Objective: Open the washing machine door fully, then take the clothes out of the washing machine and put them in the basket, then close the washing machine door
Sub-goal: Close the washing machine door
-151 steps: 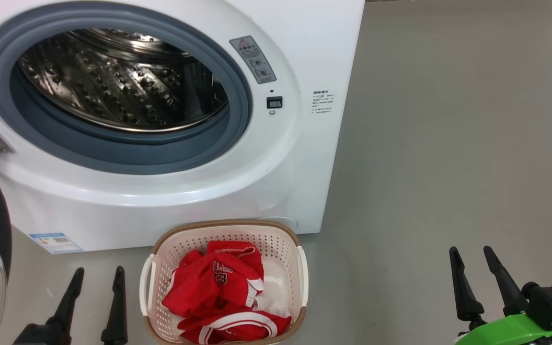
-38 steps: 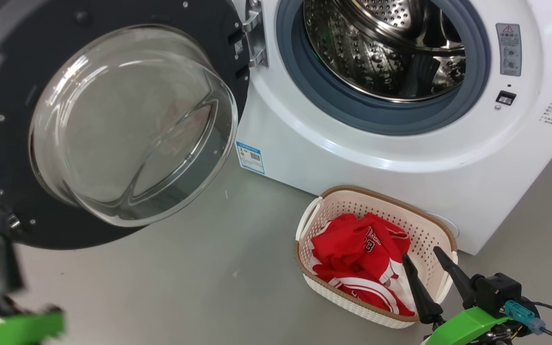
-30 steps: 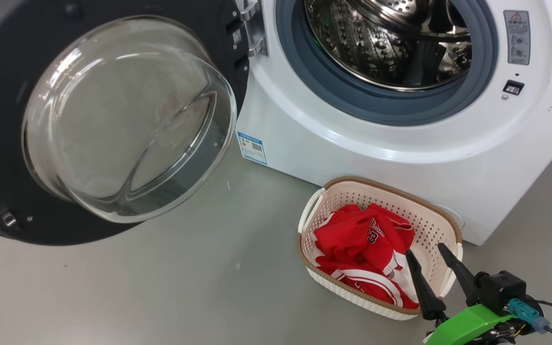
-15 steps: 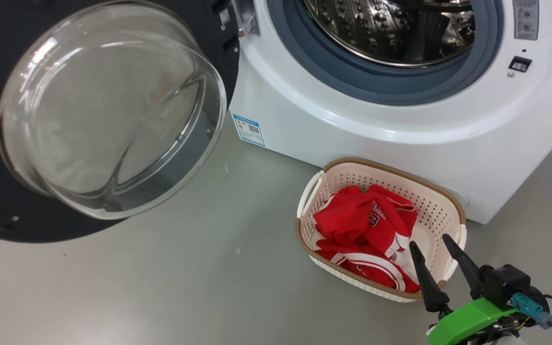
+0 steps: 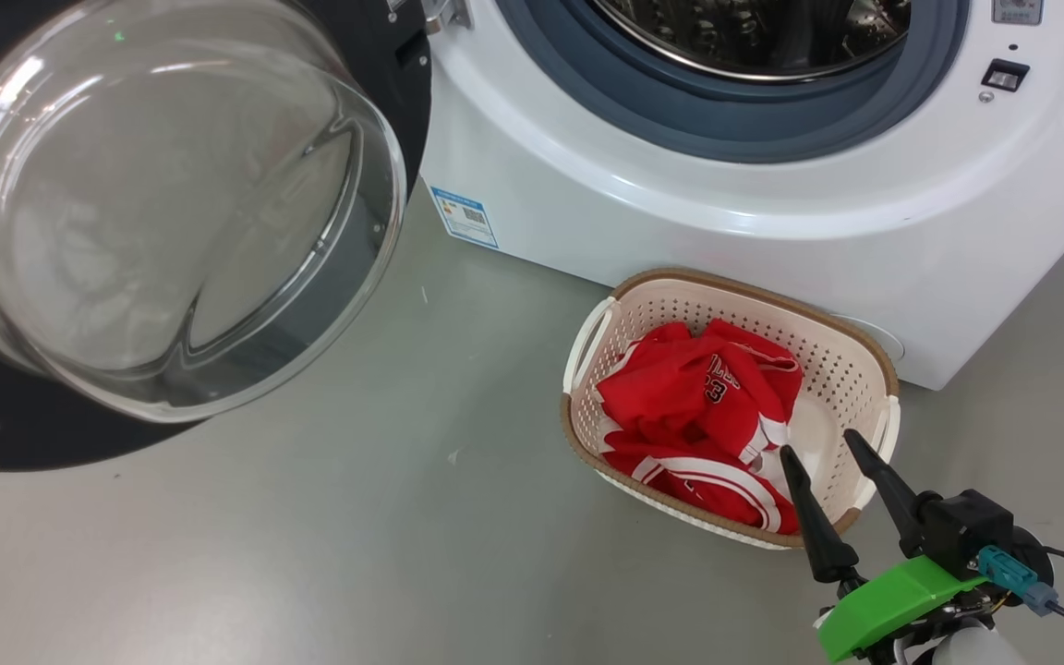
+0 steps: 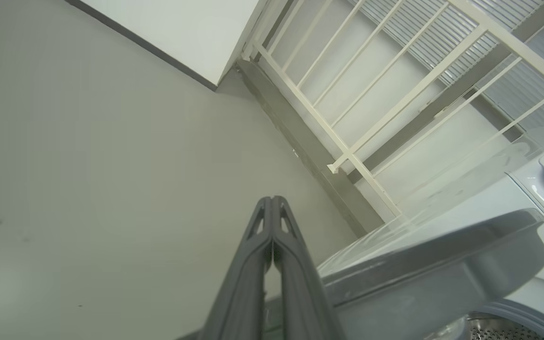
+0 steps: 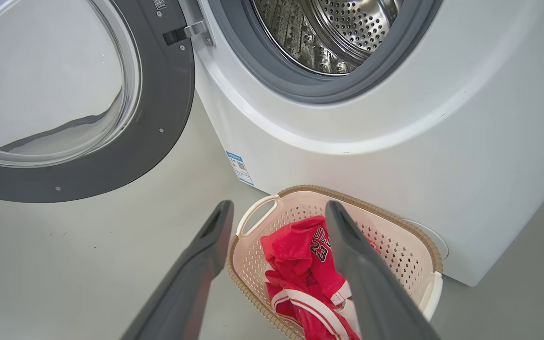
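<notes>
The washing machine (image 5: 680, 185) stands with its drum (image 7: 328, 33) bare and the washing machine door (image 5: 33, 443) swung wide open to the left, glass bowl facing me. The red clothes (image 5: 698, 397) lie heaped in the basket (image 5: 828, 342) on the floor against the machine's front. My right gripper (image 5: 818, 445) hovers open and holding nothing over the basket's near right corner; in its wrist view the right gripper (image 7: 277, 210) frames the clothes (image 7: 300, 255) and basket (image 7: 395, 222). My left gripper (image 6: 272, 200) is shut on nothing, just beyond the door's grey rim (image 6: 442, 269).
Bare grey floor (image 5: 356, 554) spreads in front of the machine and under the door. A cream railing (image 6: 347, 156) and a white wall panel (image 6: 182, 38) stand beyond the left gripper. A blue label (image 5: 463, 217) marks the machine's lower left corner.
The head camera has swung, shifting the whole picture up and left. The door stays wide open, and my right gripper stays open by the basket.
</notes>
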You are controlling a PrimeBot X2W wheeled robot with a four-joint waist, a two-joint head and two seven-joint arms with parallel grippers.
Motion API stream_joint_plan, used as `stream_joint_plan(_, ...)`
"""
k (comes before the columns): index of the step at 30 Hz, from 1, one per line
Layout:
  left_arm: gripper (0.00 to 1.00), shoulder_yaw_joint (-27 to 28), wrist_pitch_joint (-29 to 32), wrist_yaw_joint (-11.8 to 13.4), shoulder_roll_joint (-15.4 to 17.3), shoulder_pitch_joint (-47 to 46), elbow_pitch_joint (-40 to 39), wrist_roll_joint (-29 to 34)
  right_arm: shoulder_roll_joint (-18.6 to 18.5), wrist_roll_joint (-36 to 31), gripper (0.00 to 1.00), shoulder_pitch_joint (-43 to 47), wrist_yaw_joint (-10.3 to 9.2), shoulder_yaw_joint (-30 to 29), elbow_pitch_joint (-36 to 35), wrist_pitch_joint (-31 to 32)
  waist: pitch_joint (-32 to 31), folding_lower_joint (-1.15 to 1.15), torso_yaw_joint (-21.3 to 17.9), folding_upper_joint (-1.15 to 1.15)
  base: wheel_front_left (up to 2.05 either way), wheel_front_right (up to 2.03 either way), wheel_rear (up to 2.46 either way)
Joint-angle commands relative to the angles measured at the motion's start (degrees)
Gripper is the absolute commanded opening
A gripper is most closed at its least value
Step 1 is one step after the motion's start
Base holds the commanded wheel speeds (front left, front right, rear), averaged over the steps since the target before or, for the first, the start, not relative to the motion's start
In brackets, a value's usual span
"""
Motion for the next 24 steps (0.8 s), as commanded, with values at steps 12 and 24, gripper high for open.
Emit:
stream_joint_plan(12, 0.0, -0.88, 13.15, -0.32, 4.76, -0.9, 0.71, -6.07, 0.15, -0.8, 1.0, -1.93, 0.35, 1.72, -0.65, -0.37, 0.74, 0.0, -0.39, 0.0, 0.0, 0.0, 0.0)
stream_joint_plan(24, 0.0, -4.74, 25.7, -0.32, 6.07, 5.04, -9.78, -11.44, 0.77, -0.01, 1.0, -1.03, 0.35, 1.76, -0.63, -0.37, -2.11, 0.0, -0.86, 0.0, 0.0, 0.0, 0.0)
